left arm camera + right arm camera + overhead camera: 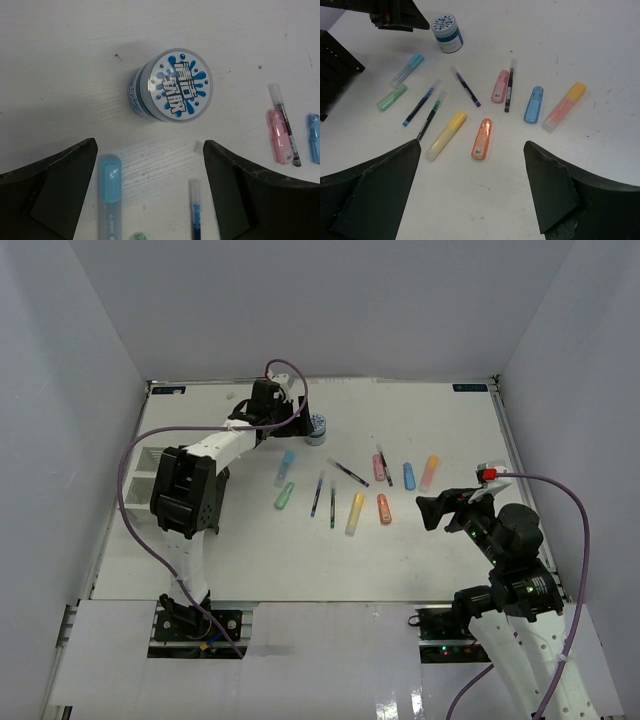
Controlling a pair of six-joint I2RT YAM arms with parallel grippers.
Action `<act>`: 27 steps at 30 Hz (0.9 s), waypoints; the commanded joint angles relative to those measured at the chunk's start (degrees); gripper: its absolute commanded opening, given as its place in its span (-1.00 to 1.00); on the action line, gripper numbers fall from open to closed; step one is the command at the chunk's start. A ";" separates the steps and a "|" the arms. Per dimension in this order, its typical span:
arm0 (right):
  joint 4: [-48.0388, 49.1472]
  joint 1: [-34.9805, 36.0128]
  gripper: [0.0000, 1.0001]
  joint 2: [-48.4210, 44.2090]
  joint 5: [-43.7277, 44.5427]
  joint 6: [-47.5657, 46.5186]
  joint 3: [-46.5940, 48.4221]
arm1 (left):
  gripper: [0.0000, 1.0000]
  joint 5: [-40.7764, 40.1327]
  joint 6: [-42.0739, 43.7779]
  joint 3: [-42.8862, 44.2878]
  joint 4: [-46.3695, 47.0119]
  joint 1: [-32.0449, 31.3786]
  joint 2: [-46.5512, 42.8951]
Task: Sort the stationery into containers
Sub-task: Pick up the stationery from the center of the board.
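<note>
The stationery lies scattered across the middle of the white table. A small round blue-white tub [317, 428] [172, 85] stands at the back. My left gripper [298, 422] [150, 150] hovers just short of it, open and holding nothing. Under it lie a light blue marker [110, 190] and a blue pen [195, 205]. My right gripper [430, 510] [472, 165] is open over bare table, with an orange marker [482, 138] and a yellow marker [446, 135] just ahead of it. Of the containers, a white two-compartment tray [133, 476] sits at the left edge.
Further out lie a green marker [391, 97], thin pens [466, 86], a pink marker [499, 86], a blue marker [534, 104] and an orange-yellow marker [564, 106]. The left arm [190, 490] stretches over the table's left half. Grey walls enclose the table on three sides.
</note>
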 commanded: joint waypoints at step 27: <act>3.12 -0.15 0.80 -0.28 -5.51 -0.72 -3.17 | 0.96 -12.55 15.52 10.47 14.38 -6.14 13.65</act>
